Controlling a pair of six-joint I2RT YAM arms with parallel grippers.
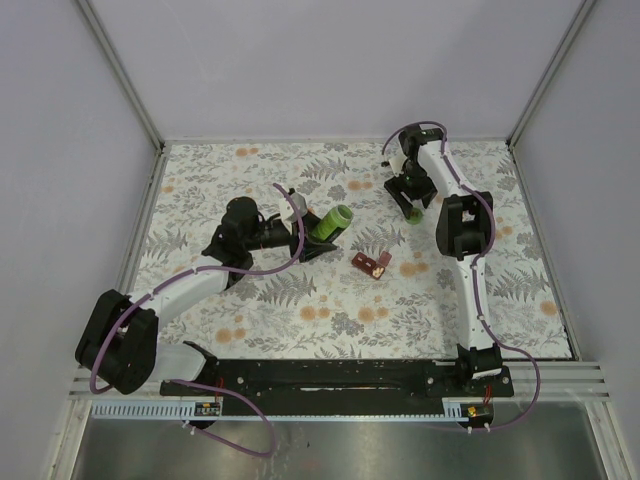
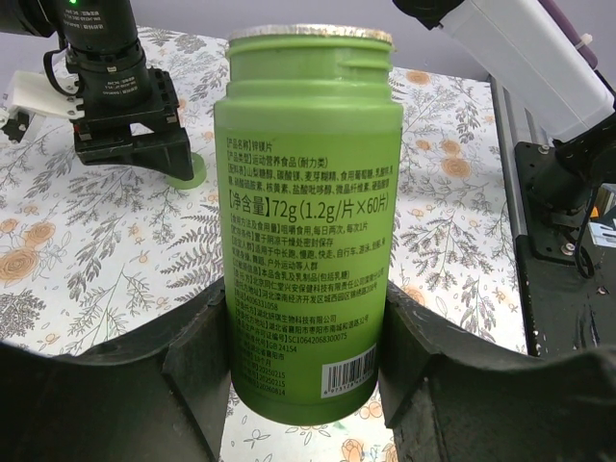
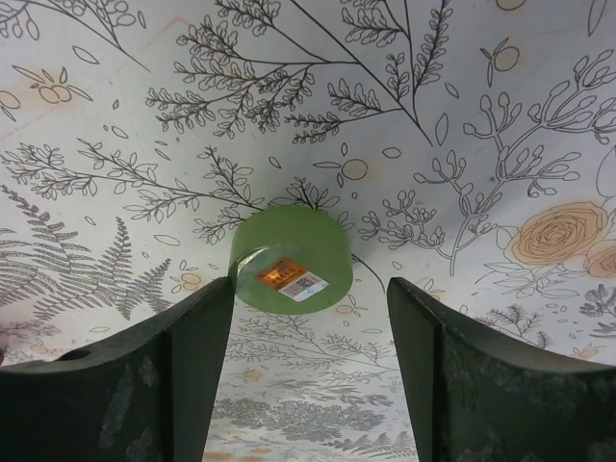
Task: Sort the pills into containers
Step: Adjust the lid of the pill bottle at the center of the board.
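Left of centre on the flower-printed tabletop [image 1: 250, 310], my left tool [image 2: 306, 327] pinches the green bottle [image 2: 308, 221] low on its body, one dark finger [image 2: 197, 366] pressed against each side. The bottle's label of small print faces the wrist camera and its top shows a silvery rim. From above, the bottle [image 1: 330, 222] lies tilted in my grip, its top end pointing toward the far right.

Just right of it, between my two arms, the dark-red pill box [image 1: 371, 263] rests on the cloth. The pills are too small to make out.

Farther right and toward the back, my right tool [image 1: 412, 205] hangs over a round green cap [image 3: 292, 258] lying flat on the cloth, a small orange sticker on its top. The fingers [image 3: 192, 366] stand spread on either side of it, pinching nothing. One fingertip sits at the cap's edge; whether it touches I cannot tell.
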